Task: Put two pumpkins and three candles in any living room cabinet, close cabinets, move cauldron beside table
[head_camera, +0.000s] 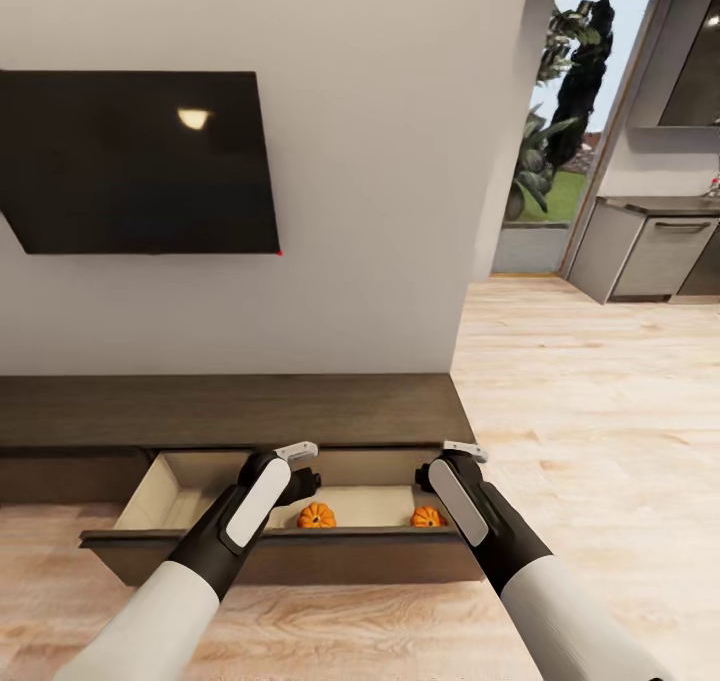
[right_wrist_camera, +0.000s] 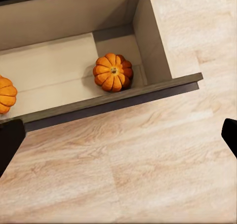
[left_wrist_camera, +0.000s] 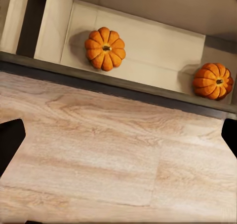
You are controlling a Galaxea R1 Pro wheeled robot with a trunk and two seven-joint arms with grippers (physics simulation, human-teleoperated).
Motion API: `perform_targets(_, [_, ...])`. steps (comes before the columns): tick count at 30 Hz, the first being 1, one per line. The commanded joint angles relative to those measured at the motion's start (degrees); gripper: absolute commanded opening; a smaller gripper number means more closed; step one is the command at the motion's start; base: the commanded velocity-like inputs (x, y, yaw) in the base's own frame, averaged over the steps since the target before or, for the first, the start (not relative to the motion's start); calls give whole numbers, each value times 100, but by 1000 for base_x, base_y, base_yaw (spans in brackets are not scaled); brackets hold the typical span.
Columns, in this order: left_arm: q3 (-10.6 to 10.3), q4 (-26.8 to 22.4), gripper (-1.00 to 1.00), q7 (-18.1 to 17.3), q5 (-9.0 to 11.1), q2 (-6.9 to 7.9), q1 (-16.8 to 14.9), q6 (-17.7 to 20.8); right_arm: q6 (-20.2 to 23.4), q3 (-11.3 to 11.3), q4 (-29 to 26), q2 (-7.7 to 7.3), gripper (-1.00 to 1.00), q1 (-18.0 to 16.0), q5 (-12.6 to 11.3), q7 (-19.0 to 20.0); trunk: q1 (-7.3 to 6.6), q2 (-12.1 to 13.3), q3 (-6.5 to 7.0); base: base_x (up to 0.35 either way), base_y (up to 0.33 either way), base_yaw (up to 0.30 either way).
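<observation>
My two arms reach up from the bottom of the head frame, white forearms turning to black wrists, and both hang over the pulled-out drawer at lower centre. My left gripper (head_camera: 300,466) sits just left of centre and my right gripper (head_camera: 450,461) just right of it; both are released and carry nothing, the dark fingertips (left_wrist_camera: 11,140) standing wide apart at the edges of each wrist frame with bare wood floor (head_camera: 600,411) between them. Just past them, the drawer (head_camera: 280,541) of the cabinet (head_camera: 230,411) stands open, its dark front toward me and its pale inside showing. Two pumpkins rest on the drawer bottom, well apart: one pumpkin (head_camera: 317,515) near the middle, the other pumpkin (head_camera: 427,517) by the drawer's right end wall. Farther back, a dark TV (head_camera: 140,161) hangs on the white wall at upper left, and at upper right a doorway (head_camera: 565,111) shows greenery beside grey kitchen units (head_camera: 660,251).
</observation>
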Motion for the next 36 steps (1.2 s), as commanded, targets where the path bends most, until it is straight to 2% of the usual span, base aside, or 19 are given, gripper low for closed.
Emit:
perform_targets(1, [-9, -8, 100, 60, 58, 3, -5, 1, 12, 13, -5, -3, 100, -6, -52, -57, -2, -4, -6, -136, 0, 0])
perform_targets(36, [-26, -7, 100, 60, 26, 6, -5, 1, 15, 13, 0, 1, 100, -4, -51, -62, -2, -4, -6, -274, 0, 0])
